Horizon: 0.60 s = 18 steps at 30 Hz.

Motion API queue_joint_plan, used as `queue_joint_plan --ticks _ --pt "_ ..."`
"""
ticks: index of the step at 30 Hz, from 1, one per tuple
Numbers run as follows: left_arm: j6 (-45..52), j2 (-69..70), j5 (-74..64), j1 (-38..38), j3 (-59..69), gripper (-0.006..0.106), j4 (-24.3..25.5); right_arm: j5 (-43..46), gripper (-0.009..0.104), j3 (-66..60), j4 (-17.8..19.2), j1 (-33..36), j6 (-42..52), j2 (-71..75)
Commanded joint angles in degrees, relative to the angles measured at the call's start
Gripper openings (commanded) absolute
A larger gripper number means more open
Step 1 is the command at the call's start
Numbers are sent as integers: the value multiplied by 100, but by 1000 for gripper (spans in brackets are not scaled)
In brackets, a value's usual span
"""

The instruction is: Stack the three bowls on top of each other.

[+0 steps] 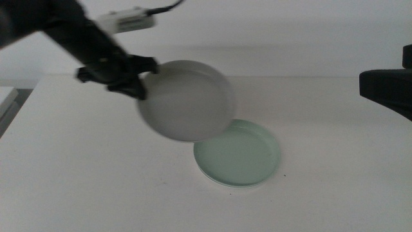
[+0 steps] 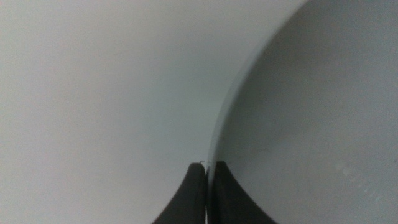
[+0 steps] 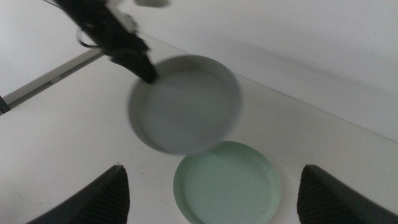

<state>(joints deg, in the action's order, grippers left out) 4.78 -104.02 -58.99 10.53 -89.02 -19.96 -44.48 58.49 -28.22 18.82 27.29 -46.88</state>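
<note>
My left gripper [image 1: 143,87] is shut on the rim of a light grey-blue bowl [image 1: 187,100] and holds it tilted in the air. That bowl hangs above and to the left of a pale mint green bowl [image 1: 239,154], which lies flat on the table. In the left wrist view the jaws of the left gripper [image 2: 207,165] pinch the thin rim of the grey-blue bowl [image 2: 311,124]. My right gripper [image 3: 212,173] is open, to the right of the mint bowl [image 3: 227,183], and it waits at the table's right edge [image 1: 386,90]. A third bowl does not show apart from these two.
The white table [image 1: 96,187] spreads around the bowls. Its left edge meets a dark gap [image 1: 14,103]. A pale wall [image 1: 270,32] rises behind the table.
</note>
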Motion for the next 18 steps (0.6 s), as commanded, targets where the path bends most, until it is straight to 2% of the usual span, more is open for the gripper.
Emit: queue_joint_plan --ticks 1,9,18 --pt "-189 -276 -30 341 -352 -2 -3 80 93 -23 26 1 17 23" --pt "-284 -1316 51 1012 -1014 -2 -27 80 93 -23 26 1 17 23" --pt "-284 -1754 279 1174 -1050 -2 -6 80 93 -23 26 1 17 23"
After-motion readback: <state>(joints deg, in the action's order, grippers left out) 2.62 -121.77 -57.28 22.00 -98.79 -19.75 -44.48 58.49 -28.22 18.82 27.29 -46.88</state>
